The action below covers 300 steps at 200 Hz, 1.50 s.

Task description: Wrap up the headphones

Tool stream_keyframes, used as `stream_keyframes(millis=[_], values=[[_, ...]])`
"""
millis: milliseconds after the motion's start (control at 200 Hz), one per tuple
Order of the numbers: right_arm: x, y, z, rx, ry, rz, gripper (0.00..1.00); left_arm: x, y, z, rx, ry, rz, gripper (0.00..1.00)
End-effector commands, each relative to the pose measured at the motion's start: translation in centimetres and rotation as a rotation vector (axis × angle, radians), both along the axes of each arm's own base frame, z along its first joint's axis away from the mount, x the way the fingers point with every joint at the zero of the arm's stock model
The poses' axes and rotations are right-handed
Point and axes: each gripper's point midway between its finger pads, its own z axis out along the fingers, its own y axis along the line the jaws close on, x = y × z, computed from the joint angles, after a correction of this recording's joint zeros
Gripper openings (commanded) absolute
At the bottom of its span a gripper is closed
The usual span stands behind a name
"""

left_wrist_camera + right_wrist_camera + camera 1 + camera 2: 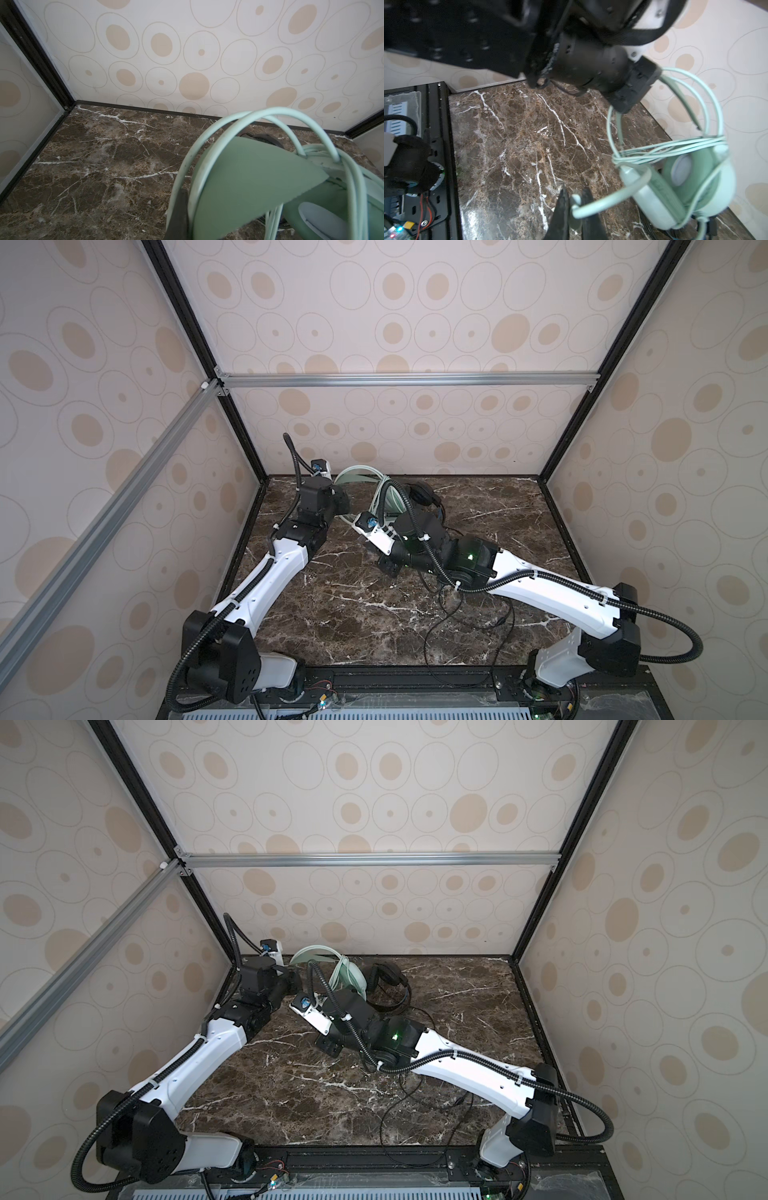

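Note:
The mint-green headphones stand at the back of the marble table, their pale cable wound in several turns across the yoke. My left gripper is shut on the mint headband; only one dark finger shows. My right gripper is shut on the cable's free end. In both top views its fingertips are hidden under the wrist camera. The black headphones lie just right of the mint ones.
A loose black cable trails from the black headset across the table under my right arm to the front rail. Patterned walls close in the back and both sides.

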Motion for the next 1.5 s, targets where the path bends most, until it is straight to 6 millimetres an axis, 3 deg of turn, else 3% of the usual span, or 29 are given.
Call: stream_keyframes(millis=[0, 420, 650, 865, 1125, 1270, 1496], values=[[1.3, -1.6, 0.2, -0.076, -0.014, -0.016, 0.00, -1.6, -0.5, 4.3, 0.047, -0.130, -0.060, 0.00], [4.3, -4.5, 2.1, -0.210, -0.105, -0.074, 0.00, -5.6, -2.5, 1.2, 0.173, -0.045, -0.257, 0.00], [7.1, -8.0, 2.6, -0.281, -0.127, -0.202, 0.00, -7.7, -4.1, 0.7, 0.142, -0.025, -0.376, 0.00], [8.8, -11.4, 2.1, -0.297, -0.092, -0.311, 0.00, -9.5, -5.1, 0.3, 0.103, -0.008, -0.456, 0.00], [9.4, -14.0, 1.1, -0.290, -0.051, -0.375, 0.00, -10.6, -6.3, 0.6, 0.055, -0.002, -0.528, 0.00], [8.9, -14.1, 0.7, -0.276, -0.028, -0.349, 0.00, -10.7, -6.5, 0.6, 0.039, 0.013, -0.532, 0.00], [7.5, -12.5, 2.9, -0.249, -0.116, -0.294, 0.00, -9.1, -5.8, -0.5, -0.066, 0.105, -0.405, 0.00]])
